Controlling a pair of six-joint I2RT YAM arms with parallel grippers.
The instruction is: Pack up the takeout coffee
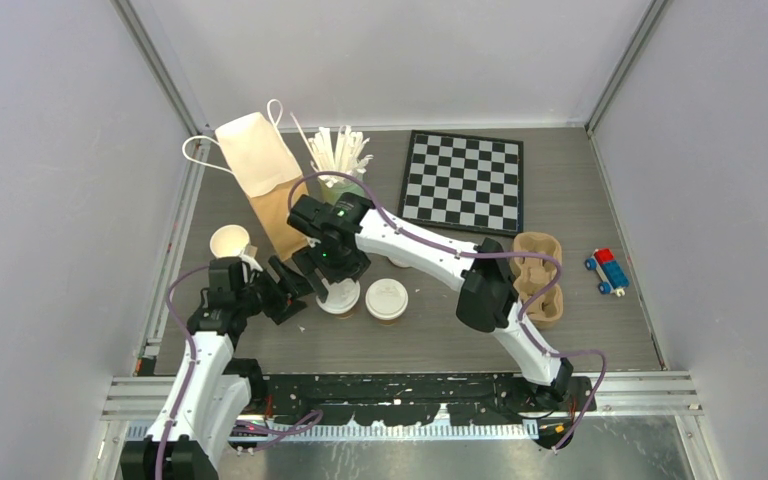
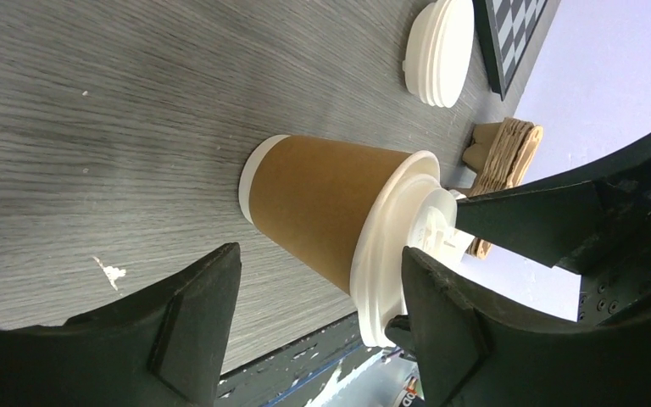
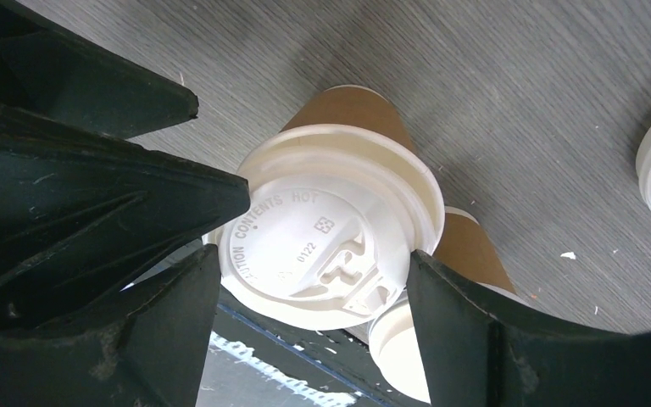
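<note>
top view only: three cups in all, an open cup near the left edge plus two capped ones mid-table; also one bag, one can holding white sticks, and one pulp tray
left and right wrist: stack of lids next to the chessboard
capped cup: upright on the table, second capped cup just beside it
left gripper: jaws apart just short of that cup, gap showing, nothing held
right gripper: fingers wide, hugging the rim of the lid; squeezing or not, can't tell
</note>
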